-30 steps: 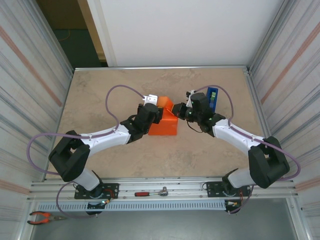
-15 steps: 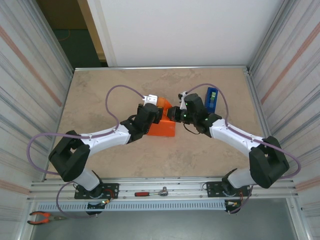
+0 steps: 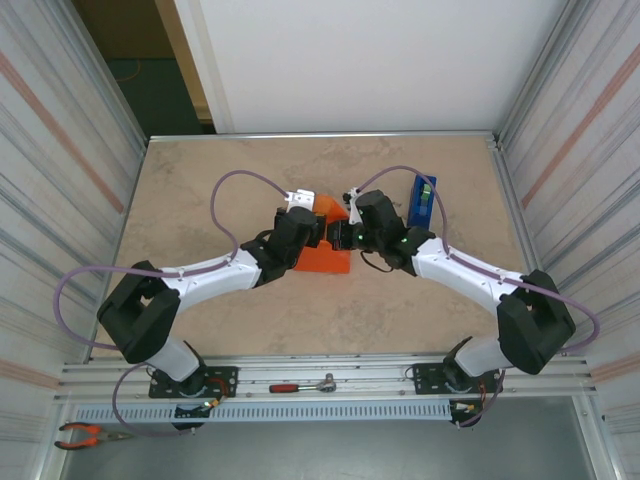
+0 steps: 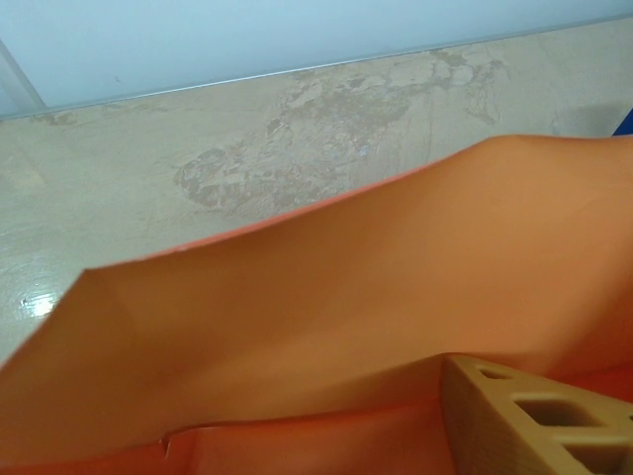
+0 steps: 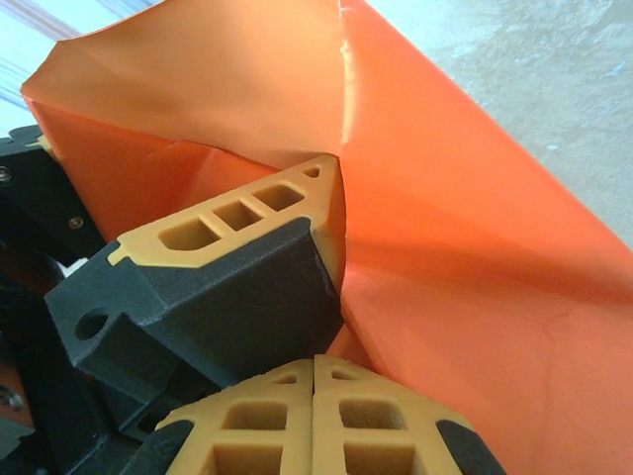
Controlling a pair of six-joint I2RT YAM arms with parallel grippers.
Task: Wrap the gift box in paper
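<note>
Right pincer (image 5: pixel 314 368) is shut tight and has shifted a little — now nosing into the orange paper (image 3: pixel 325 258) mid-frame, gift box presumably hidden underneath. Left pincer (image 3: pixel 306 225) sits against the paper, can't tell its grip. Probably pressing a fold next.

Entry: you have one sheet of orange paper (image 3: pixel 325 258) and one blue tape dispenser (image 3: pixel 422 200) on the surface (image 3: pixel 200 200). Two arms counted, left arm (image 3: pixel 210 272) and right arm (image 3: pixel 470 275). Near rail: one red-handled ratchet (image 3: pixel 302 384) and one pair of pliers (image 3: pixel 85 433).
</note>
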